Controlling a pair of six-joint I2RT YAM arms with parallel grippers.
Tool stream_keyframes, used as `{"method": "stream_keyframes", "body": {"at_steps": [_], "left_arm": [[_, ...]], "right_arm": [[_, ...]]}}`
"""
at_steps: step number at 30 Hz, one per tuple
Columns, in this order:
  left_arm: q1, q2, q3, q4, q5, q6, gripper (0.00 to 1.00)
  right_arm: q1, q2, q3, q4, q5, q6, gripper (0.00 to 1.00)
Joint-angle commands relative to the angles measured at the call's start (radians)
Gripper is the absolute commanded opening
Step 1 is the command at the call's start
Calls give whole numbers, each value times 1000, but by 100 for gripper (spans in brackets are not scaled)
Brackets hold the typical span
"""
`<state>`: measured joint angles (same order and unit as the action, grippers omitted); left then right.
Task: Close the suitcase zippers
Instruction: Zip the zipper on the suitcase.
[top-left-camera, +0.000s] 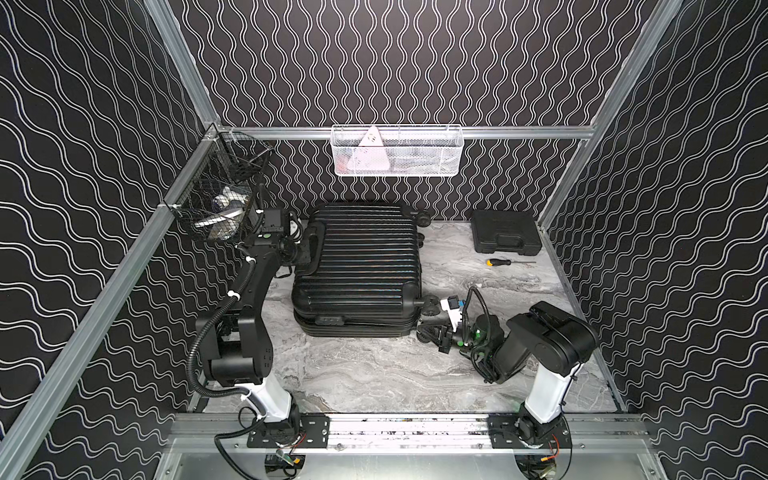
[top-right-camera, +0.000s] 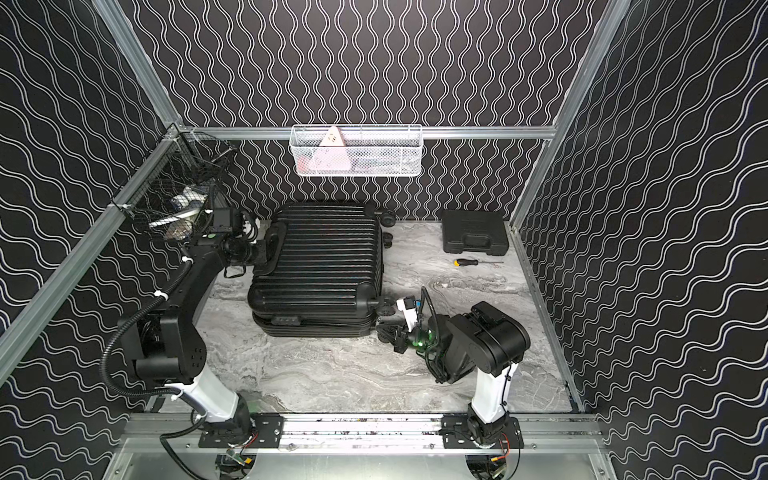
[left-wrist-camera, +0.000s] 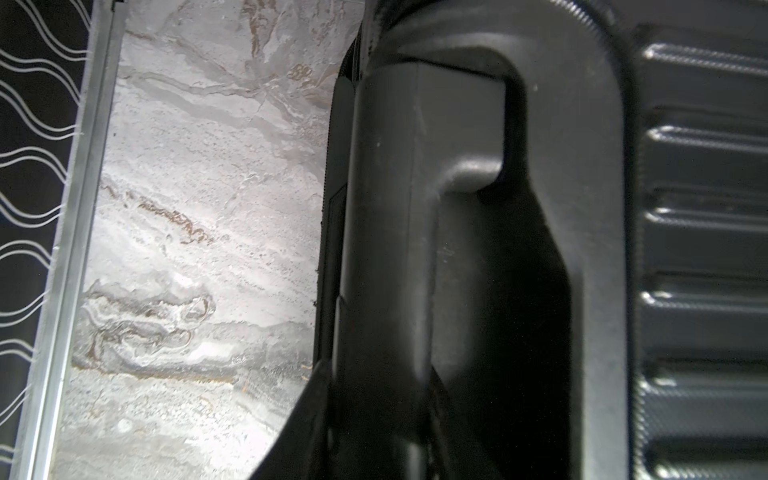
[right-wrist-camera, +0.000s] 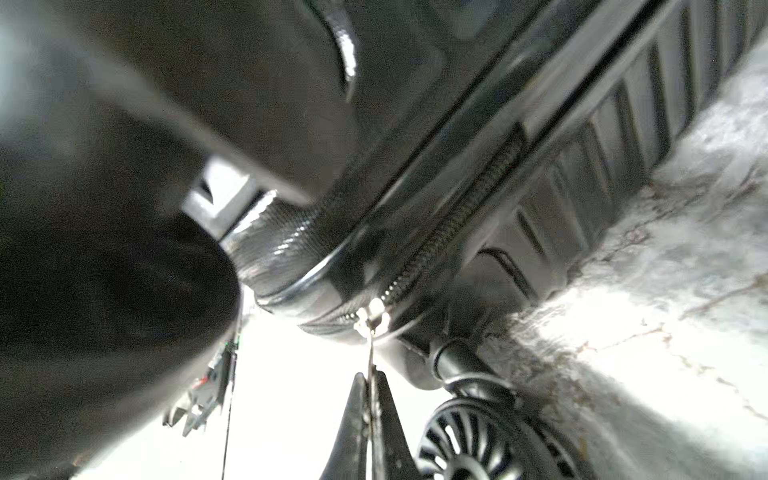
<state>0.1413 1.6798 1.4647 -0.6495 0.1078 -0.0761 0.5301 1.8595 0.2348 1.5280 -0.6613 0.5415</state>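
Observation:
The black ribbed suitcase (top-left-camera: 357, 266) (top-right-camera: 316, 257) lies flat on the marble table, its upper shell resting on the lower one. At its left end, my left gripper (top-left-camera: 308, 258) (top-right-camera: 266, 249) (left-wrist-camera: 374, 415) is shut on the top handle (left-wrist-camera: 415, 232). My right gripper (top-left-camera: 424, 331) (top-right-camera: 381, 328) (right-wrist-camera: 371, 395) sits at the near right corner beside the wheels, shut on a thin silvery zipper pull (right-wrist-camera: 370, 353). The pull runs taut to its slider (right-wrist-camera: 374, 313). From there the zipper band (right-wrist-camera: 461, 216) runs on along the seam between the shells.
A flat black tool case (top-left-camera: 506, 237) and a yellow-handled screwdriver (top-left-camera: 498, 262) lie at the back right. A white wire basket (top-left-camera: 397, 150) hangs on the back rail, a black one (top-left-camera: 220, 199) on the left rail. A suitcase wheel (right-wrist-camera: 469, 444) stands close to my right fingers.

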Motion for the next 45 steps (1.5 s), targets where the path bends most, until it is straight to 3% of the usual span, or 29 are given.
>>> {"method": "stream_keyframes", "body": {"at_steps": [1,7,13,16,24,32,36,45], "left_arm": [[11,-10,-3,53,-128,-116,26],[11,-17,-15,62,-132,-131,27],[11,-29,-28,46,-169,-176,18],[12,-62,-48,51,-169,-250,17],[12,-185,-99,101,-173,-492,0],[11,-318,-264,189,-229,-667,0],[11,-413,-374,254,-251,-761,0],[11,-468,-431,277,-225,-803,0]], "right_arm": [[25,-3,-28,-15,-11,46,0],[46,-24,-38,-62,-9,48,0],[88,16,-51,-15,42,108,0],[123,3,-57,-15,90,128,0],[144,-107,-91,-89,157,163,0],[170,-204,-74,-246,169,122,0],[189,-214,-77,-235,182,125,0],[236,-218,-51,-267,196,114,0]]}}
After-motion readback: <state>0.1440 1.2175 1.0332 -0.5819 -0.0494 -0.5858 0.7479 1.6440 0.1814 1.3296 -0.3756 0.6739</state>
